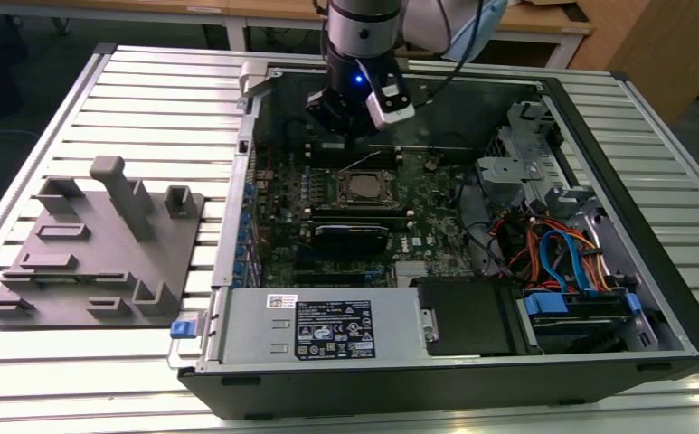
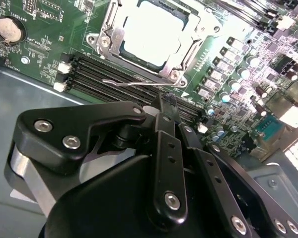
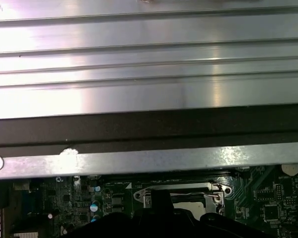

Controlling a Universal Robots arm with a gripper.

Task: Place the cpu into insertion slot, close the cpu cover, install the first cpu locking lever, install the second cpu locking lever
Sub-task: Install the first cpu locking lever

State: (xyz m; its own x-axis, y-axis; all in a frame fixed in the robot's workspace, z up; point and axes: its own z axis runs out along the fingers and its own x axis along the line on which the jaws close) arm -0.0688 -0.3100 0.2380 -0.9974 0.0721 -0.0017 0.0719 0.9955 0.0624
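Evidently your gripper (image 1: 346, 136), pressed together and empty, hung at twelve o'clock from the closed cpu cover (image 1: 341, 188) in the exterior view, so pressing the locking lever (image 2: 129, 83) needed square contact.

1. Computer case (image 1: 446, 389) sits on the surface (image 1: 84, 380), with a fixture block (image 1: 84, 271) beside it on the exterior view's left.
2. Motherboard (image 1: 288, 226) lies in the case, insertion slot (image 1: 365, 188) near its middle.
3. The cpu (image 2: 154, 37) sits in the slot, cpu cover (image 2: 111, 34) down around it.
4. Memory slots (image 2: 99, 74) run just beside the slot.
5. Power supply (image 1: 325, 330) lies along the case's near edge.
6. Tool (image 1: 346, 127) hangs over the board, behind the slot.
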